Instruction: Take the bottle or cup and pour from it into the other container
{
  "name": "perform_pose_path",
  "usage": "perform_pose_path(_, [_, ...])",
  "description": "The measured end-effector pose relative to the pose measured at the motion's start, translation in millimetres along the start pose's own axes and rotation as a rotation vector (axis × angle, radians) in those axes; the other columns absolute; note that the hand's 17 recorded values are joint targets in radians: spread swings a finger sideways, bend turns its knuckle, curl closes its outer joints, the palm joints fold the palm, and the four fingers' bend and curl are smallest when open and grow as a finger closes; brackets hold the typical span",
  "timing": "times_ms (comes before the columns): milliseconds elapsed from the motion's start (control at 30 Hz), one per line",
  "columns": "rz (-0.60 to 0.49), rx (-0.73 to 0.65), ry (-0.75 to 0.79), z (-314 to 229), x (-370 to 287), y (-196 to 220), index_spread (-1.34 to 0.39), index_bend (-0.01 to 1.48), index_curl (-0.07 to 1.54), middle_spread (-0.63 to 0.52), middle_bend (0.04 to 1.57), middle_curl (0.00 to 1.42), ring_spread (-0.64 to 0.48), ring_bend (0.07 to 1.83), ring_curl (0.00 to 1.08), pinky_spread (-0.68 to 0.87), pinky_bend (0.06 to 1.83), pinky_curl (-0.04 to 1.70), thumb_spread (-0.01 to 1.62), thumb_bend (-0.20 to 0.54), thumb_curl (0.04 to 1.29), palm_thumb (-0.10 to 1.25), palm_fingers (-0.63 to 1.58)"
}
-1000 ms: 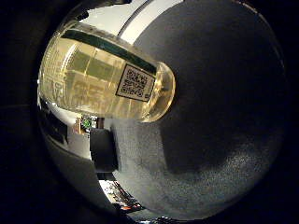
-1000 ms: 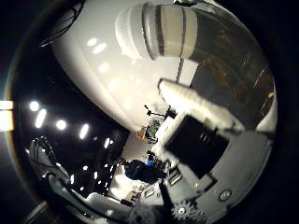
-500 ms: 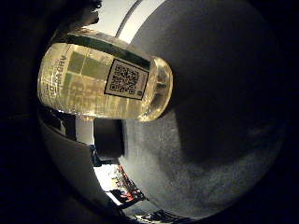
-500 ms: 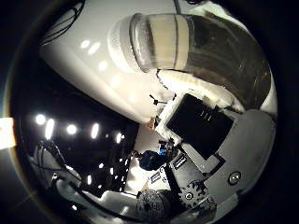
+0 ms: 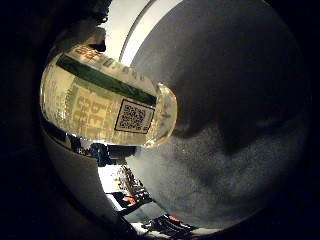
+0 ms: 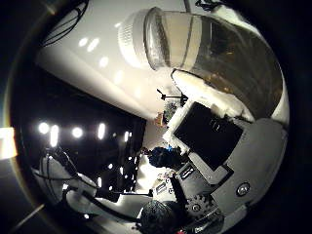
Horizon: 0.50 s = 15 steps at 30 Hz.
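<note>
Lying close against the palm, the bottle (image 5: 107,107) fills a large part of both palm views. It is clear plastic holding pale yellowish liquid, with a label that carries a dark green band and a square printed code. Its rounded base end shows in the little-finger-side view, over a grey speckled surface (image 5: 225,165) with a pale strip (image 5: 131,35) running along that surface's edge.

In the thumb-side view the other end of the bottle shows, with its white cap (image 6: 132,36) and clear shoulder. One finger (image 6: 207,95) of the hand (image 6: 219,146), white with a black panel, lies directly against the bottle's side, pressed along the wall just below the shoulder. The bottle sits between this finger and the palm, touching both as far as can be seen. The finger is curled round the bottle and clamped on it; the other fingers are hidden behind the bottle. The cap end points away from the finger, toward a white panel (image 6: 92,73).
</note>
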<state>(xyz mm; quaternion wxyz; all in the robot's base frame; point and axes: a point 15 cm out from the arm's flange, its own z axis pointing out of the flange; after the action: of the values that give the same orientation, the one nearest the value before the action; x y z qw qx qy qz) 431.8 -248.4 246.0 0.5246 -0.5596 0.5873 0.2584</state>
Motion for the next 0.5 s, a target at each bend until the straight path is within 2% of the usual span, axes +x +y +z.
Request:
perform_pose_path(300, [-0.078, -0.023, 0.076, -7.4, -49.4, -12.3, -0.15, 1.24, 0.79, -0.11, 1.41, 0.73, -0.22, 1.34, 0.79, -0.17, 1.48, 0.72, 0.61, -0.018, 0.86, 1.06, 1.09])
perform_pose_path(500, [-0.112, -0.164, 0.197, 5.3, -82.7, -3.2, -0.15, 1.24, 0.78, -0.11, 1.42, 0.73, -0.23, 1.33, 0.82, -0.18, 1.42, 0.79, 0.59, -0.016, 0.89, 1.06, 1.09])
